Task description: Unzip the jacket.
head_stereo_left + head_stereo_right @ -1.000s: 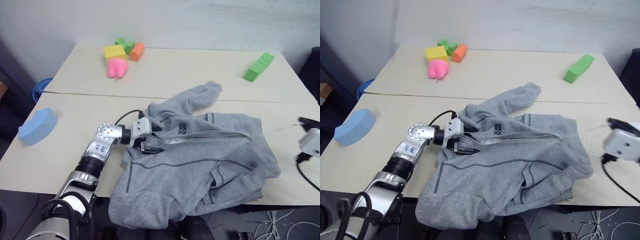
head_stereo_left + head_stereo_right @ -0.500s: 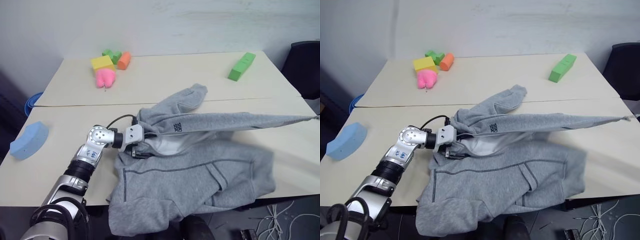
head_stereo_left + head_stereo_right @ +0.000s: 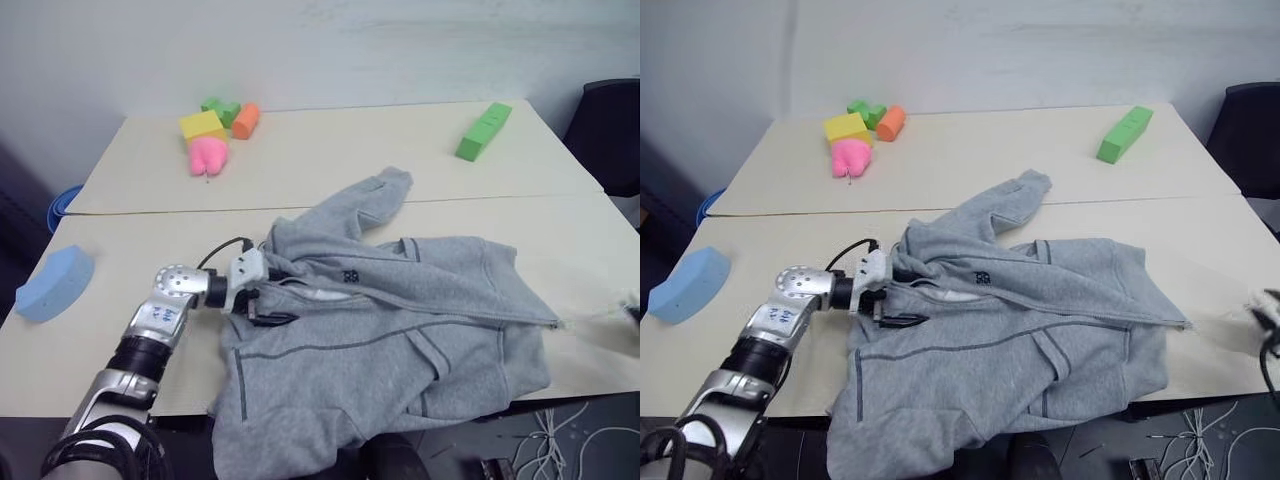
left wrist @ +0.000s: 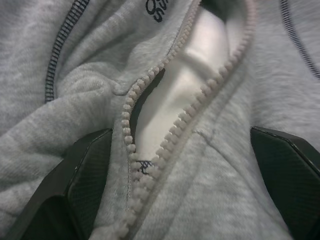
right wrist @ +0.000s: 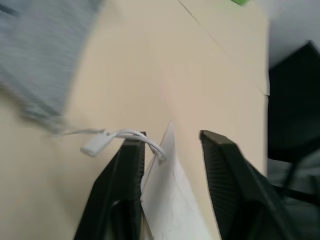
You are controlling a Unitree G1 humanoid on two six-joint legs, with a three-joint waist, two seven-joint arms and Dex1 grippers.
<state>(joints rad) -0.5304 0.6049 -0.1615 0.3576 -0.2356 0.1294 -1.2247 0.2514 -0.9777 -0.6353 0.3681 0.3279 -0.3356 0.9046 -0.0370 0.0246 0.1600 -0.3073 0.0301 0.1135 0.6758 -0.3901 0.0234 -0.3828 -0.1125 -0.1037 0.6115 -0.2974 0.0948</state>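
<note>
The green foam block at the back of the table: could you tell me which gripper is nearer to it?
Right. The right gripper sits at the table's right edge, nearer the green block; the left gripper is at the jacket's collar, across the table.

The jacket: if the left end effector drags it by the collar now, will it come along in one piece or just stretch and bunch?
Probably it bunches: the jacket lies in soft folds, so it looks floppy. Its near side hangs over the table edge, which may pull it down. The left end effector stands open around the parted zipper, so it could slip.
</note>
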